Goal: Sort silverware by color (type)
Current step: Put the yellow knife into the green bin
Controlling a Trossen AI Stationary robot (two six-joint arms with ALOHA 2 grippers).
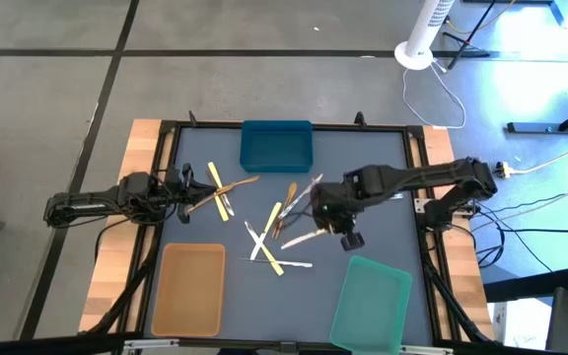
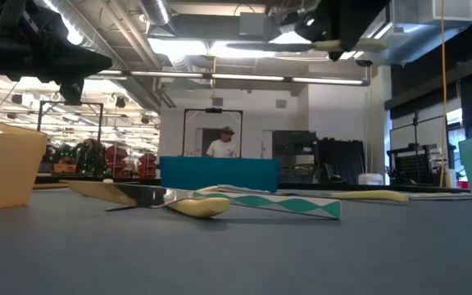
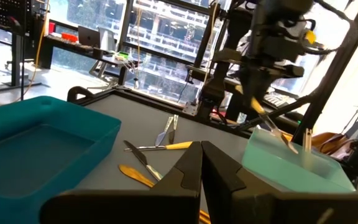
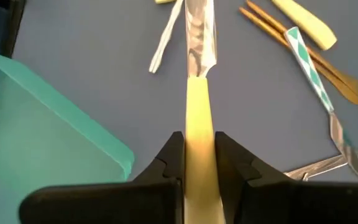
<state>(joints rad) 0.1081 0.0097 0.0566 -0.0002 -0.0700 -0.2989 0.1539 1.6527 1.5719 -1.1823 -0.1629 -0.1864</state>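
Note:
My right gripper point(image 1: 343, 229) hangs above the table's middle right, near the green tray point(image 1: 371, 301). It is shut on a knife point(image 4: 199, 74) with a pale yellow handle and a silvery blade. The rest of the silverware point(image 1: 264, 232) lies scattered flat on the mat: silvery-white, pale yellow and wood-brown pieces, and one with a teal pattern point(image 4: 309, 68). My left gripper point(image 3: 201, 163) stays shut at the table's left edge, level, holding nothing. My right gripper pinches the knife's pale yellow handle point(image 4: 197, 127) between its two fingers. The fingers slant steeply down from above, and the knife lies roughly level across them. The blade point(image 4: 201, 31) sticks out to one side of the fingers, and the knife hangs clear of the table.
A blue tray point(image 1: 276, 145) stands at the far middle and a tan tray point(image 1: 190, 286) at the near left. The green tray sits at the near right, partly over the table's near edge. A person point(image 2: 220, 146) stands far off in the room.

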